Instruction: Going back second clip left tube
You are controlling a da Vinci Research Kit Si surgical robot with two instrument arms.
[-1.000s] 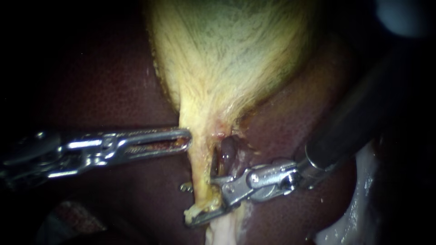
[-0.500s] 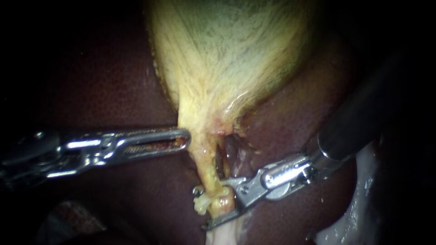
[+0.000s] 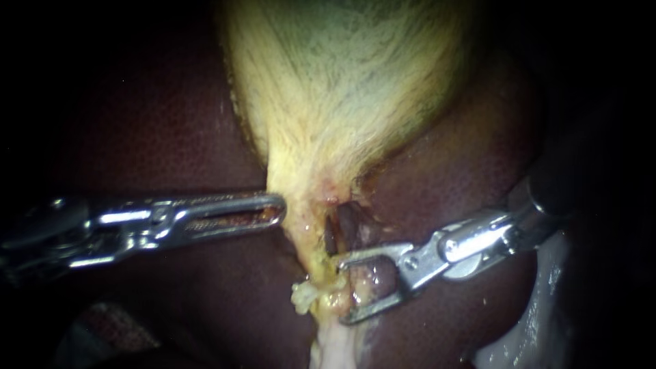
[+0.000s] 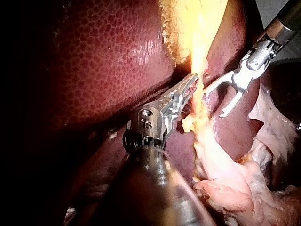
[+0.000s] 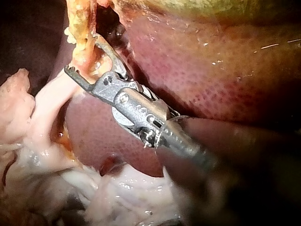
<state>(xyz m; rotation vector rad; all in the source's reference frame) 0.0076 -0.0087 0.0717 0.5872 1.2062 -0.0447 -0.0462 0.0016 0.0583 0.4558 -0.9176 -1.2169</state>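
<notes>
The pale yellow gallbladder (image 3: 348,89) narrows into a thin tube (image 3: 307,239) that runs down to a ragged yellow knob (image 3: 305,295). My left instrument (image 3: 279,207) reaches in from the left, its slotted jaws shut on the edge of the gallbladder's neck; the left wrist view shows them (image 4: 190,87) against the yellow strand (image 4: 200,56). My right instrument (image 3: 342,290) stands with forked jaws open just right of the tube, their tips at its side. It shows again in the right wrist view (image 5: 82,54) and in the left wrist view (image 4: 215,102). I cannot make out a clip.
Dark red liver (image 3: 171,123) lies on both sides of the gallbladder. A dark hollow (image 3: 348,225) opens right of the tube. Pale whitish tissue (image 3: 331,348) continues below the knob, and more (image 3: 540,321) lies at the lower right.
My right instrument has drawn back up and to the right, its open jaws sliding off the tube. The tube's lower end has shifted slightly right. The left instrument has stayed still.
</notes>
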